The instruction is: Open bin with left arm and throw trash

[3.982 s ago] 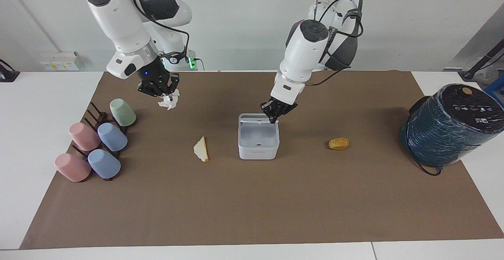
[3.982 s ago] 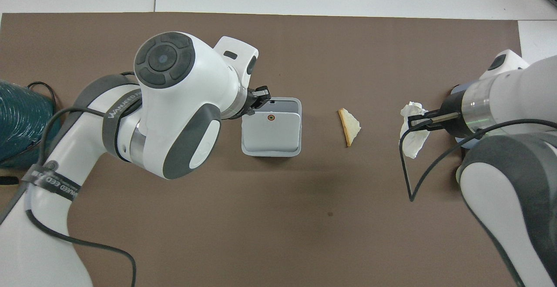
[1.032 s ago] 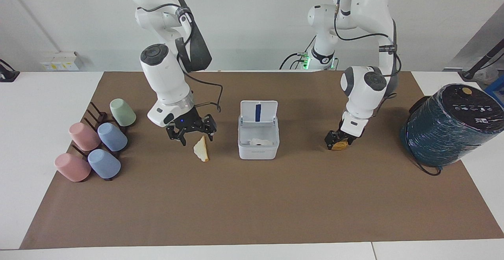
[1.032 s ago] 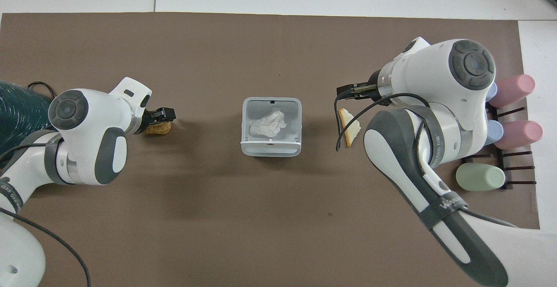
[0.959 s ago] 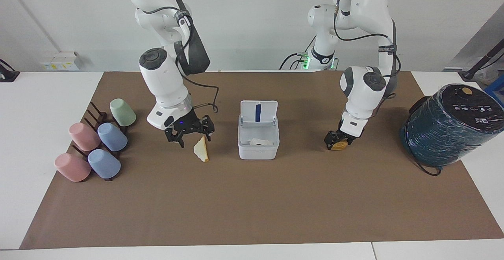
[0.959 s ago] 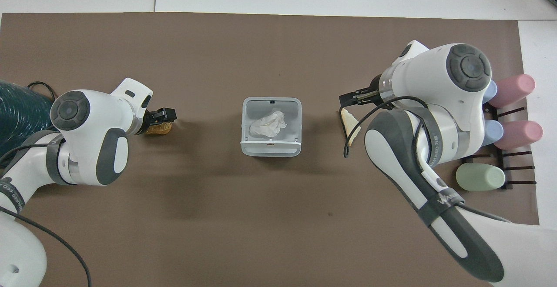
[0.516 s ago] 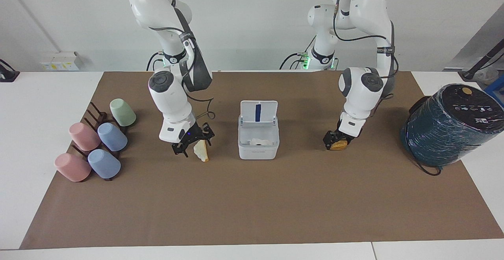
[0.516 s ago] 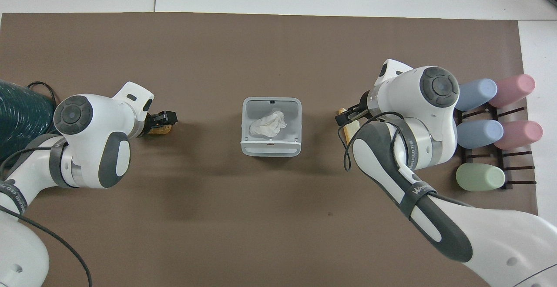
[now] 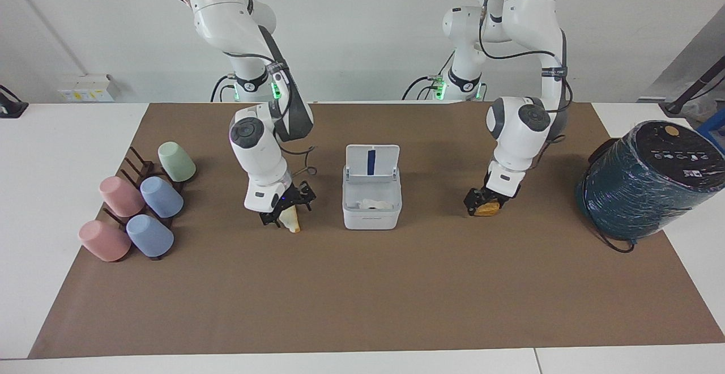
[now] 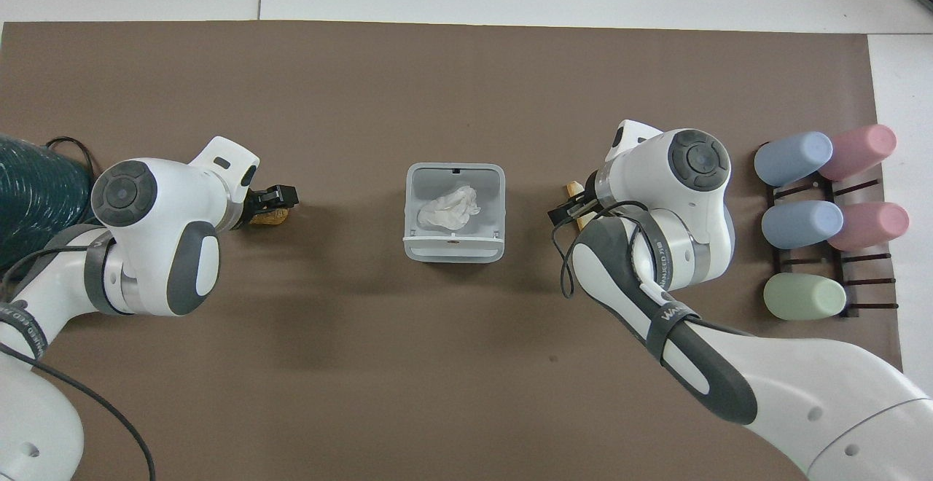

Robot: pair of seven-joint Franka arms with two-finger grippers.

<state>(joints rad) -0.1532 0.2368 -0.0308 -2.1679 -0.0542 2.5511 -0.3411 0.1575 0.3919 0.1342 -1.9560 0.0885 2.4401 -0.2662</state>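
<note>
Centrally in the facing view, the bin stands on a brown mat that covers most of a white table; its lid is raised upright, blue strip showing, and the tissue wad lies inside. At right of centre, the left gripper is down at the mat with its fingers open around the golden-brown lump. At left of centre, the right gripper is lowered onto the pale yellow slice, fingers straddling it; they are open and do not clamp it. Pastel cups lie on a dark rack at the left edge, and a teal wrapped cylinder lies at the right edge. A plain white wall fills the top of the frame.
</note>
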